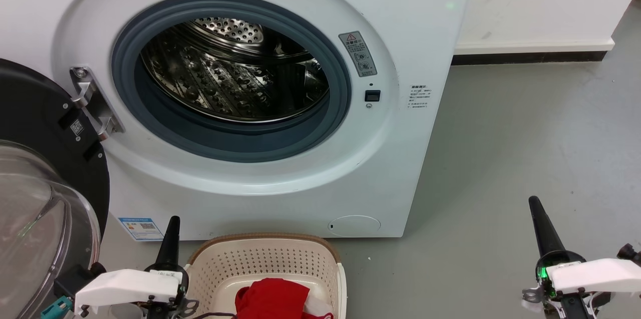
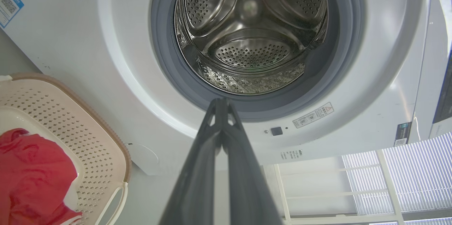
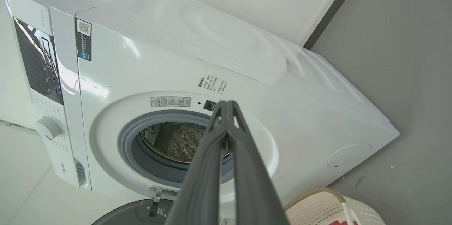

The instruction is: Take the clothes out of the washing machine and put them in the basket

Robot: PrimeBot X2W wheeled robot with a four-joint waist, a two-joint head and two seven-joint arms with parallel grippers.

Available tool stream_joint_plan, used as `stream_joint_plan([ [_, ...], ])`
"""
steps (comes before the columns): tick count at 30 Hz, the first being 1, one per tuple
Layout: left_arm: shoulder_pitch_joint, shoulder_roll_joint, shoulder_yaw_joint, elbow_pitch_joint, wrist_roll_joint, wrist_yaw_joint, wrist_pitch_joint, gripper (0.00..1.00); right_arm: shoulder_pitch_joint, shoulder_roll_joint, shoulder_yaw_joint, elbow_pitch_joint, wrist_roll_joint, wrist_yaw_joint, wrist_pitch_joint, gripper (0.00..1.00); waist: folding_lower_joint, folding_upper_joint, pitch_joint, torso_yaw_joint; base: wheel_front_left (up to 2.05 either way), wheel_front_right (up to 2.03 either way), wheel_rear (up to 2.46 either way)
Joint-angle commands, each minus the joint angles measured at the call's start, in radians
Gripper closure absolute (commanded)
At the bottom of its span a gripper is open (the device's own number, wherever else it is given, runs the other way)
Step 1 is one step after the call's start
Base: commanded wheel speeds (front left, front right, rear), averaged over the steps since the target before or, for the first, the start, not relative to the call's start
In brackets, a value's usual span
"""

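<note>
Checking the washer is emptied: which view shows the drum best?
Left wrist view: it looks straight into the drum to its back wall. Head view sees part of it from above; right wrist view, a sliver behind the right gripper.

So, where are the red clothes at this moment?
The clothes lie inside the basket, at the bottom middle of the head view, on the floor before the washing machine and just right of the left gripper.
</note>
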Motion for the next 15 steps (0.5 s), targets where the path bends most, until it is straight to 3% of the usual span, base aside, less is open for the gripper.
stream_joint_plan([
  [1, -0.023, 0.002, 0.003, -0.003, -0.025, -0.007, 0.005, 1.00, -0.027, -0.004, -0.004, 0.001, 0.026, 0.000, 0.007, 1.00, -0.0001, 0.0000, 0.000, 0.000, 0.00, 0.00, 0.00],
  [15, -0.039, 0.003, 0.010, 0.008, -0.156, -0.022, 0.038, 1.00, -0.046, -0.002, -0.015, 0.025, 0.155, 0.000, 0.042, 1.00, -0.0001, 0.0000, 0.001, 0.004, 0.00, 0.00, 0.00],
])
